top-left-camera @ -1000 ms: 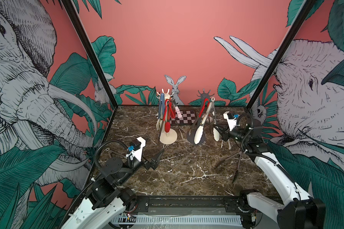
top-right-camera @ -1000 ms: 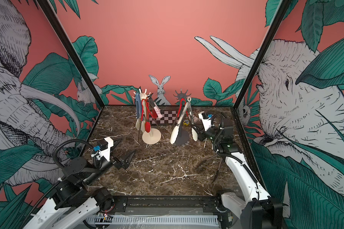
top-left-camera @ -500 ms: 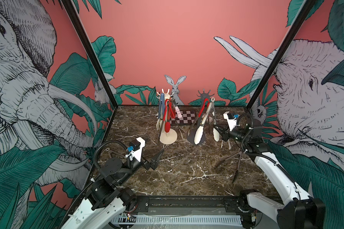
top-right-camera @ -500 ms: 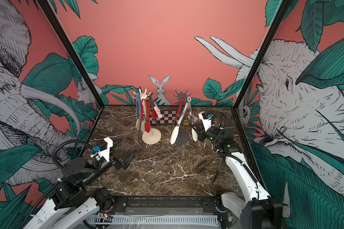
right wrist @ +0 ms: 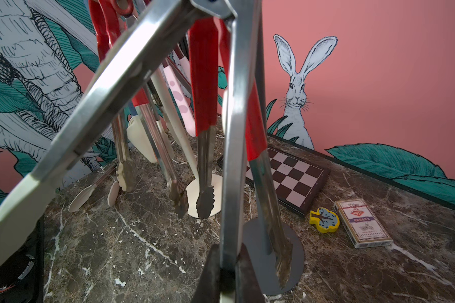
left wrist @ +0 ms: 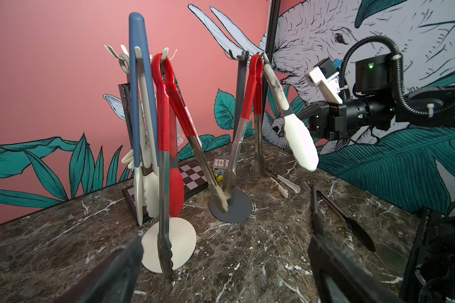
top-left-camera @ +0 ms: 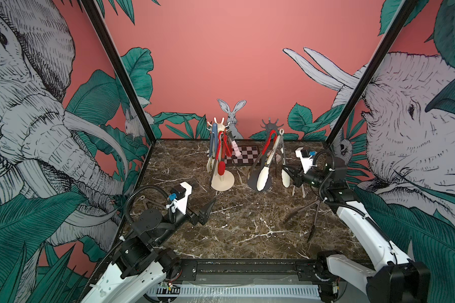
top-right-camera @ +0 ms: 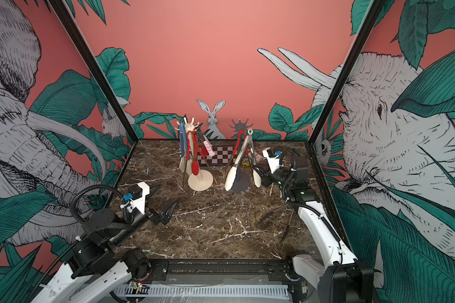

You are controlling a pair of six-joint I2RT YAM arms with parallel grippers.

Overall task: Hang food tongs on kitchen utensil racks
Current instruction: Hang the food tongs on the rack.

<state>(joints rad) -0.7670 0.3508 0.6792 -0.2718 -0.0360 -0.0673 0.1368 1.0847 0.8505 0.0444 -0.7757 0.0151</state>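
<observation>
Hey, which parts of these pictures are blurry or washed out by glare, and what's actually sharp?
Right wrist view: the cream-tipped tongs pinched in the right tool sit near the lens, soft, with white glare on the metal; the card box is crisp. Left wrist view: the open left tool shows as blurred dark wedges. In a top view, dark tongs nearly vanish against the marble table.

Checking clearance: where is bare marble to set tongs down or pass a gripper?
Free: front-centre marble between the left gripper and the black tongs; also the back-left corner beside the cream rack. Crowded: around both racks, and behind the dark grey rack by the checkered board and card box.
</observation>
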